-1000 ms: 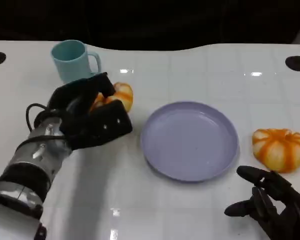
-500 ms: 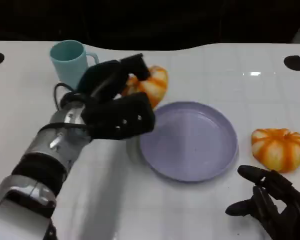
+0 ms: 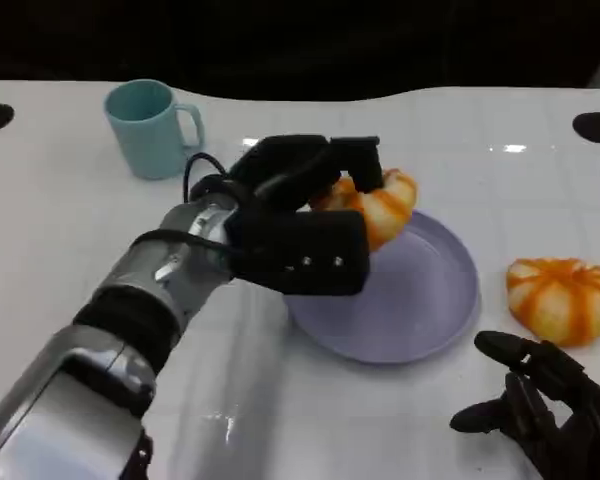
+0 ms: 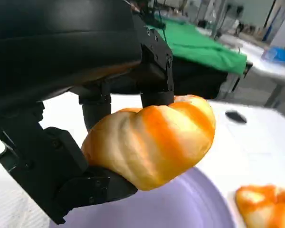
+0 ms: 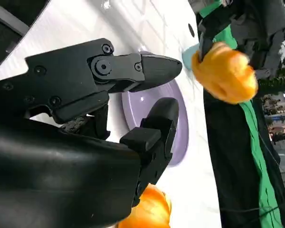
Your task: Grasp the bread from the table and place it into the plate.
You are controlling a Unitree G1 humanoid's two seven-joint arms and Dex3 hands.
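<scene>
While my left hand (image 3: 300, 225) carries the round orange-and-cream striped bread roll (image 3: 375, 207) over the far-left rim of the shallow lavender plate (image 3: 430, 300), its black fingers are closed around the roll — thumb side under it, the others over the top, as the left wrist view shows. The roll is clear of the white tiled counter (image 3: 400, 130) and seems to hang above the plate without touching it, though I cannot judge the gap.

What worries me is the release. The roll sits toward the rim, not the centre, so if I let go now it could land on the edge and tip back onto the counter. It is rounded and would likely roll. The fingers under it could also catch the rim and nudge the plate on the glossy surface.

My right hand (image 3: 550, 415) rests low at the near right with fingers spread, holding nothing. A second striped roll (image 3: 562, 297) lies just beside the plate on the right, near that hand; a careless move there could knock it.

A pale teal ceramic mug (image 3: 150, 127) stands well apart at the far left. My own palm hides the plate's left rim, and the right hand is cut off by the frame edge.
</scene>
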